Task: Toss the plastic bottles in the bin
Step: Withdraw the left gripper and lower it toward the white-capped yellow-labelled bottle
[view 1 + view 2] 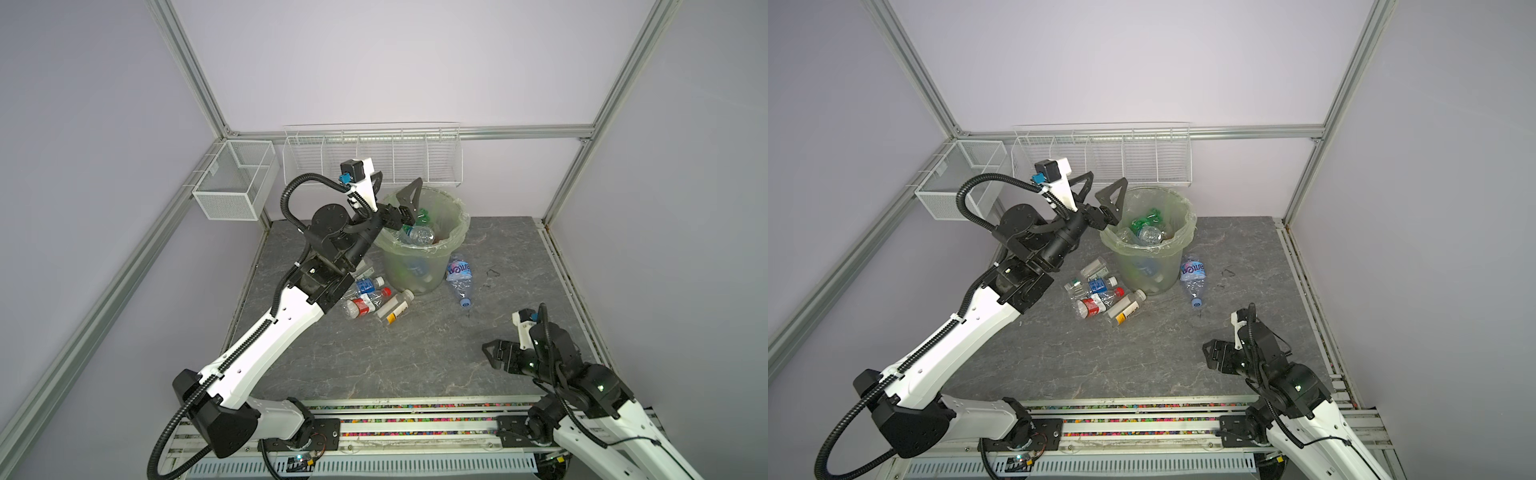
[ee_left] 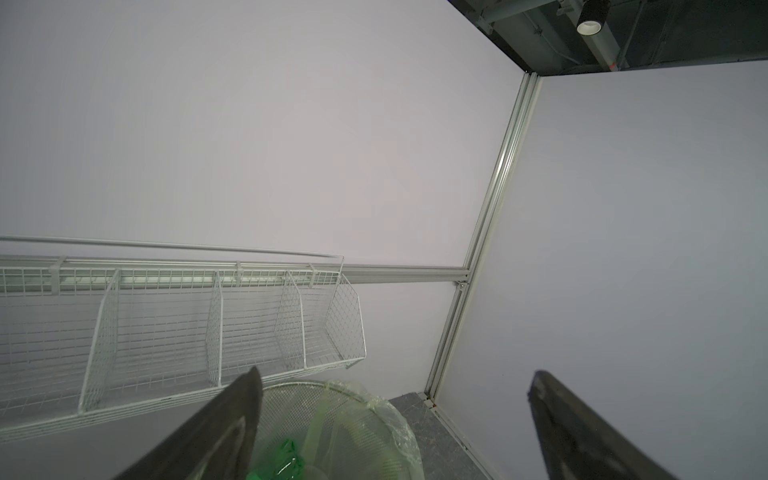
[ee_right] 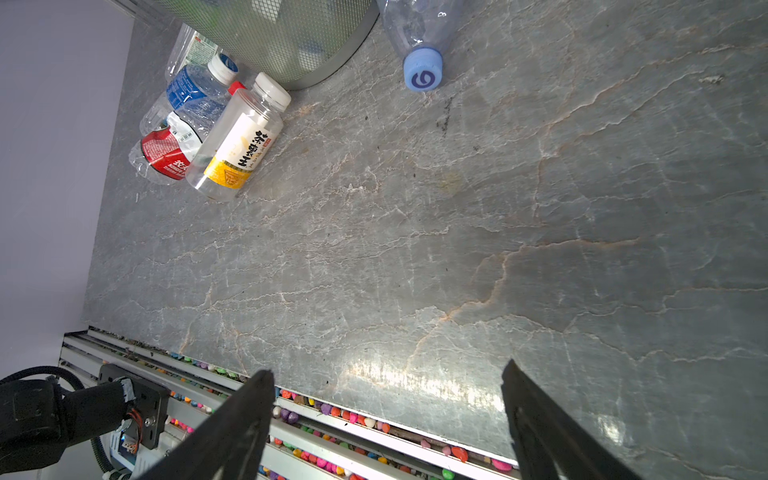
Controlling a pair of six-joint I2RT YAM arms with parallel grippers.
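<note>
Up at the bin [image 1: 409,270] with the left gripper [image 1: 1106,178] — fingers spread wide, nothing between them, poised above the rim on the side nearest its own arm. Inside: a heap of bottles [image 1: 419,236], clear ones on top, green behind, fairly high by the look of it.

Far from finished, though. Left on the table [image 1: 374,357]: a huddle [image 1: 1098,291] of about five just left of the bin's foot, among them a yellow-labelled bottle [image 3: 237,145] with its white cap just beside the base. Also a lone blue-labelled bottle [image 1: 459,276] lying close on the bin's right, blue cap toward the front.

Down at front right, the right gripper [image 3: 385,372] — open too, empty, low over bare table, well apart from every bottle.

Plenty to go wrong from here:
- Swinging the left arm down onto that huddle: easy to knock the light bin sideways or scatter bottles toward the wall.
- Crumpled, slick plastic packed tight: likely to squirt out of a pinch or drag a neighbour along.
- Snagging a finger in the loose bag [image 1: 460,226] at the rim: enough to tip the lot.
- With the heap that high, every chance of a bounce out onto the table from a drop near the edge.
</note>
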